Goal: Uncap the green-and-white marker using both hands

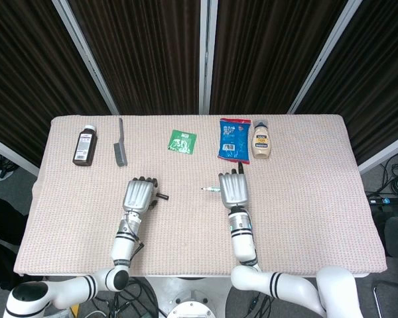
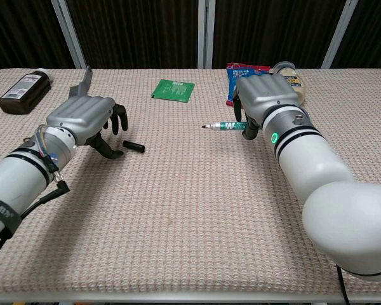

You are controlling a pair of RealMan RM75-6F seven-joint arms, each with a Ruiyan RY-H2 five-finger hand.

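The green-and-white marker (image 1: 211, 190) (image 2: 225, 126) is uncapped, its bare tip pointing toward the robot's left. My right hand (image 1: 233, 189) (image 2: 267, 95) grips its other end, knuckles up, just above the cloth. The black cap (image 1: 161, 196) (image 2: 134, 147) lies by itself on the cloth, right at the thumb tip of my left hand (image 1: 138, 195) (image 2: 82, 117). That hand hovers low with its fingers curled downward and lifted away from the cap; nothing sits between fingers and thumb. The two hands are well apart.
Along the table's far edge lie a brown bottle (image 1: 83, 146) (image 2: 24, 91), a grey brush (image 1: 121, 151), a green packet (image 1: 182, 141) (image 2: 173, 90), a blue packet (image 1: 235, 140) and a squat sauce bottle (image 1: 261, 140). The woven tablecloth (image 1: 305, 212) covers the table.
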